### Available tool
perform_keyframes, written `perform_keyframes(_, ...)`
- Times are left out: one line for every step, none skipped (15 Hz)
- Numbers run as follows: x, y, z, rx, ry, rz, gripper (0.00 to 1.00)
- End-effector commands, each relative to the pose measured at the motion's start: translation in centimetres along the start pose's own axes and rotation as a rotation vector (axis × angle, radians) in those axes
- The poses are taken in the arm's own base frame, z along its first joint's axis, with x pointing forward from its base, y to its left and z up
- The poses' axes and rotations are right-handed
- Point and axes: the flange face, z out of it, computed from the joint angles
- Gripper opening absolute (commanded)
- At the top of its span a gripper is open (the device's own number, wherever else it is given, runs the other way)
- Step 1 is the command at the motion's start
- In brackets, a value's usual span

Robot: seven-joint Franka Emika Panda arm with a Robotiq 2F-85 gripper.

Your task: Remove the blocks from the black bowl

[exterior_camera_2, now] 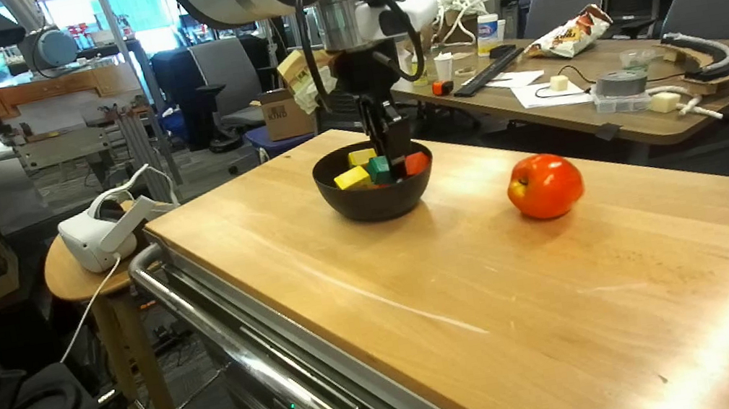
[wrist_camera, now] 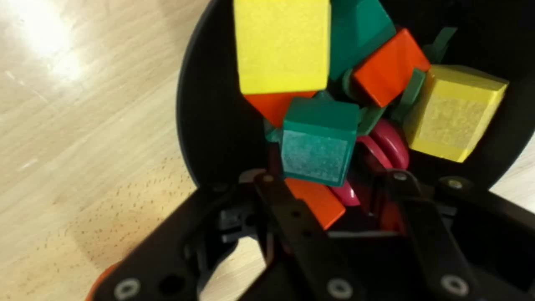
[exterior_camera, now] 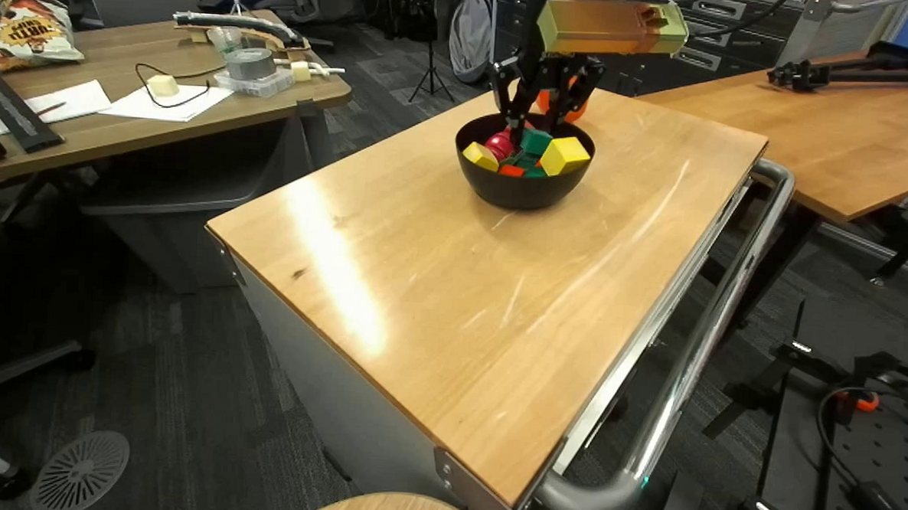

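The black bowl [exterior_camera: 514, 189] stands on the cart top, also seen in an exterior view [exterior_camera_2: 375, 204] and the wrist view [wrist_camera: 209, 121]. It holds several blocks: yellow blocks [wrist_camera: 282, 46] [wrist_camera: 455, 113], orange-red blocks [wrist_camera: 393, 67] [wrist_camera: 315, 200], and green ones. My gripper [exterior_camera: 534, 136] points down into the bowl. Its fingers [wrist_camera: 319, 167] stand on both sides of a green block [wrist_camera: 317, 142], which also shows in an exterior view [exterior_camera_2: 379, 170]. Little or no gap shows; whether they press on it I cannot tell. The fingertips are partly hidden among the blocks.
A red tomato-like fruit [exterior_camera_2: 544, 185] sits on the wooden cart top [exterior_camera: 436, 323], apart from the bowl. Shiny pink-red pieces [wrist_camera: 391, 142] lie in the bowl among the blocks. A metal handle [exterior_camera: 727, 313] runs along one cart edge.
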Motion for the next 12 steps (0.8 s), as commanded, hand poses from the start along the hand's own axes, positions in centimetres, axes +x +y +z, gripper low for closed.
perform_keyframes(-1.2,-2.0,-3.2,0.061,-0.060,-0.033,0.20)
perform_keyframes(-2.4,-3.2,-4.8,0.099,-0.084,-0.076,0.20)
perform_keyframes(-3.5,-4.3,-6.2,0.129,-0.097,-0.117,0.20)
perform_keyframes(-5.0,-5.8,-7.7,0.153,-0.095,-0.171,0.20)
perform_keyframes(-6.3,-7.2,-9.0,0.174,-0.102,-0.221,0.20)
perform_keyframes(-7.8,-9.0,-9.8,0.180,-0.087,-0.267,0.20)
perform_keyframes(-9.1,-10.6,-10.3,0.180,-0.086,-0.308,0.20)
perform_keyframes(-10.4,-12.0,-10.4,0.179,-0.081,-0.344,0.20)
perform_keyframes(-11.5,-13.4,-9.9,0.172,-0.072,-0.375,0.20)
perform_keyframes(-12.7,-14.6,-8.8,0.156,-0.090,-0.400,0.20)
perform_keyframes(-13.6,-15.3,-7.7,0.136,-0.103,-0.418,0.20)
perform_keyframes(-14.3,-15.8,-6.6,0.114,-0.117,-0.434,0.20)
